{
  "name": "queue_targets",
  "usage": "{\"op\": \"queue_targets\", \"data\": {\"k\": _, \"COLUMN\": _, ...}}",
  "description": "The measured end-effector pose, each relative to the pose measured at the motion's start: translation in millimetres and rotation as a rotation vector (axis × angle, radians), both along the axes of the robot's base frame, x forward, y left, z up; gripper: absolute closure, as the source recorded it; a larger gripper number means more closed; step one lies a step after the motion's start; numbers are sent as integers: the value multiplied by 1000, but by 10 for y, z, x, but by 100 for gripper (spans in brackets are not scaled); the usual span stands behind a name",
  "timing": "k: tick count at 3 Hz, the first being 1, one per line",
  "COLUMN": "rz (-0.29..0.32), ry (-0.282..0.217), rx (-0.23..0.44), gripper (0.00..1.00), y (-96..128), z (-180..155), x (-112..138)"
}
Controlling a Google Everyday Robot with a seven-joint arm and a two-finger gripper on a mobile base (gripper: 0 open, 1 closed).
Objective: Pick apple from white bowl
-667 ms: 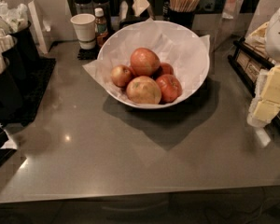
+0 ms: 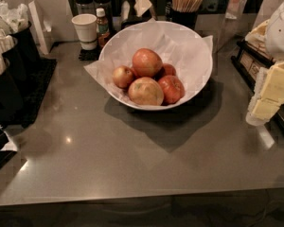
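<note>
The large white bowl (image 2: pixel 191 51) with crinkled white paper lining stands at the middle back of the grey counter (image 2: pixel 132 160). It holds several apples: a big reddish one on top (image 2: pixel 146 62), a yellowish one in front (image 2: pixel 146 91), a small one at the left (image 2: pixel 123 76) and a red one at the right (image 2: pixel 171 89). My gripper (image 2: pixel 270 91), cream-coloured below a white arm, hangs at the right edge of the view. It is to the right of the bowl, apart from it, and holds nothing.
A small white paper cup (image 2: pixel 85 30) and a small sauce bottle (image 2: pixel 102 26) stand behind the bowl at the left. Black holders with napkins (image 2: pixel 9 46) line the left side. A cup of wooden stirrers (image 2: pixel 184 4) stands at the back. A dark rack (image 2: pixel 255 65) is at the right.
</note>
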State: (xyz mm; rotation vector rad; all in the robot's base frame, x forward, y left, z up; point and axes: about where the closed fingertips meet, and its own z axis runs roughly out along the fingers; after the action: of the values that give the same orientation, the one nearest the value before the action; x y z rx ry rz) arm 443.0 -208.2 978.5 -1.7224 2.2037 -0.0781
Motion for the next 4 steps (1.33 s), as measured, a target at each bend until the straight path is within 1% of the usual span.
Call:
{"op": "queue_targets", "data": {"k": 1, "rz": 76, "ry": -18, "rx": 47, "gripper": 0, "y": 335, "z": 79, "x": 115}}
{"op": "queue_targets", "data": {"k": 2, "rz": 158, "ry": -35, "rx": 87, "gripper": 0, "y": 757, "z": 159, "x": 340}}
{"op": "queue_targets", "data": {"k": 3, "rz": 165, "ry": -40, "rx": 90, "gripper": 0, "y": 796, "z": 177, "x": 360}}
{"op": "queue_targets", "data": {"k": 4, "rz": 143, "ry": -51, "rx": 103, "gripper": 0, "y": 768, "z": 177, "x": 358}}
